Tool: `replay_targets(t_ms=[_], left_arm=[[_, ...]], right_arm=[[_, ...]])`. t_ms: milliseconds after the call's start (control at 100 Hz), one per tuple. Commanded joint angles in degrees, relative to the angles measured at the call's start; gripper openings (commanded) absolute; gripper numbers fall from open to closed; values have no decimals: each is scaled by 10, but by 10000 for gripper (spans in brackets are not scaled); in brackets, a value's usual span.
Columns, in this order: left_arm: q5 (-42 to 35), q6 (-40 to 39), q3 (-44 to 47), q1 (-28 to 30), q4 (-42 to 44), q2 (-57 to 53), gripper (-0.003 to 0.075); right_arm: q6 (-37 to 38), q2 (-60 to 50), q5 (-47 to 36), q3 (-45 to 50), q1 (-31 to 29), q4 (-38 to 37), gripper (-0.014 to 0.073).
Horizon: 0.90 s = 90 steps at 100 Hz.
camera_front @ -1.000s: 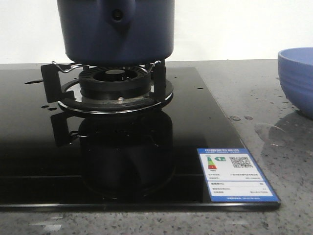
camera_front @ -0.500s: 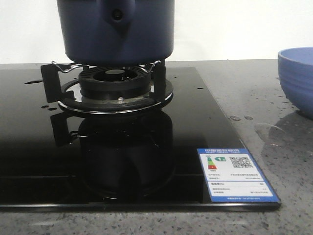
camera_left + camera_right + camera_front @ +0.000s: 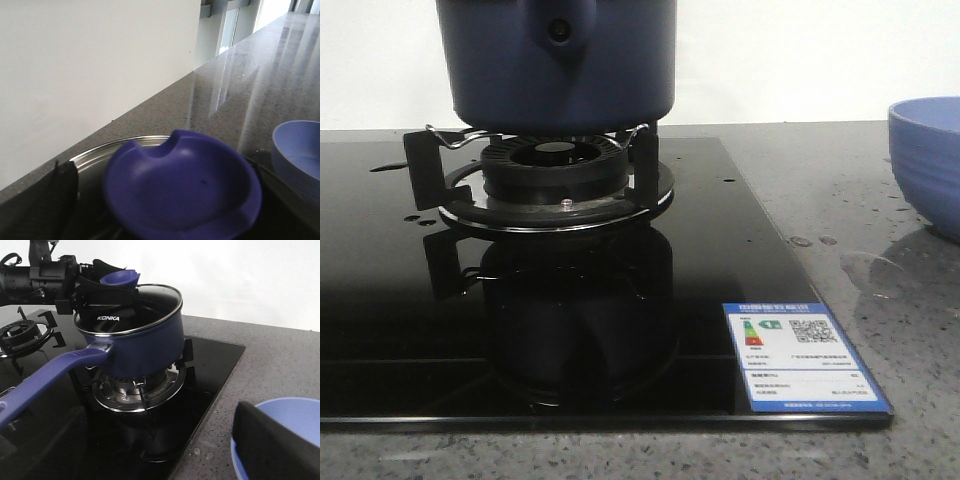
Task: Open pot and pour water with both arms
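My left jaws (image 3: 102, 282) pinch the blue lid knob (image 3: 182, 192) — the glass lid (image 3: 150, 302) sits flat on the pot (image 3: 560, 65), which sits on the burner (image 3: 555, 175) at 12 o'clock. My right jaws (image 3: 150, 450) stand spread near the handle (image 3: 45, 377); water (image 3: 865, 270) puddles on the surface (image 3: 880, 200) at 3 o'clock, beside the bowl (image 3: 928, 160).

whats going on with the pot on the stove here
The pot sits on the burner stand of the black cooktop, its long handle sticking out. The left gripper is at the blue lid knob, and the glass lid is level on the rim. The light blue bowl waits on the counter beside the cooktop. The right gripper is holding nothing; nothing is being poured.
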Motion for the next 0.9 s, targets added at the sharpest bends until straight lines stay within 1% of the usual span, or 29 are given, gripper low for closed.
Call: replay_targets(t_ms=[0, 50, 100, 170, 320, 410, 630, 750, 890], left_arm=[[18, 2, -19, -9, -40, -16, 565], [18, 2, -19, -10, -40, -16, 561], [18, 2, -19, -10, -42, -16, 540], [18, 2, -19, -10, -47, -16, 483], [23, 2, -19, -10, -47, -16, 325], [32, 2, -19, -9, -47, -20, 274], [32, -9, -20, 9, -47, -67, 270], [3, -65, -20, 38, -34, -116, 270], [-13, -124, -20, 79, 25, -178, 274]], right_arm=[[-5, 9, -25, -18, 0, 19, 544], [-5, 9, -24, -18, 0, 19, 544], [-5, 9, -23, -18, 0, 19, 544], [-5, 9, -22, -18, 0, 19, 544], [-5, 9, -19, -18, 0, 19, 544], [-5, 9, -19, -18, 0, 19, 544], [-5, 9, -19, -18, 0, 19, 544], [-5, 9, -20, -18, 0, 19, 544], [-5, 9, -20, -18, 0, 19, 544]])
